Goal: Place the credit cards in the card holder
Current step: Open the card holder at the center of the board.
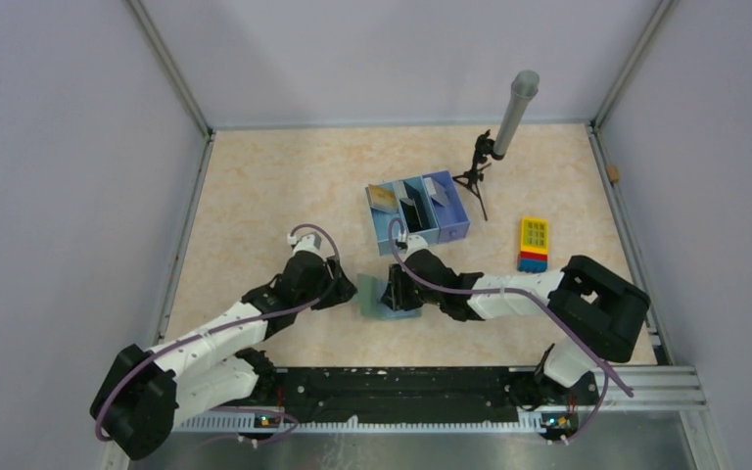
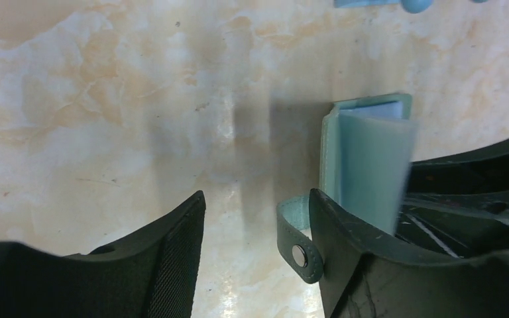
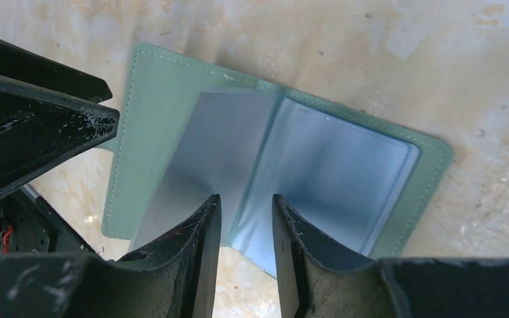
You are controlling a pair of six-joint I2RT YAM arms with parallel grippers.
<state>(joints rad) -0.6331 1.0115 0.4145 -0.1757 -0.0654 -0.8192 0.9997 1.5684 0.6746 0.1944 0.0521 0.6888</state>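
Right wrist view, card holder [image 3: 344, 165] lying open on marbled table [image 3: 490, 79], light blue panels up, right gripper [image 3: 245, 199] narrowly parted over its fold, grip unclear, left gripper [image 2: 257, 199] spread beside its edge.

Holder [image 1: 367, 294] on table [image 1: 255, 196] near arms, tray [image 1: 431, 238] behind it, cards [image 1: 384, 199] in tray, tripod [image 1: 477, 176] behind-right.
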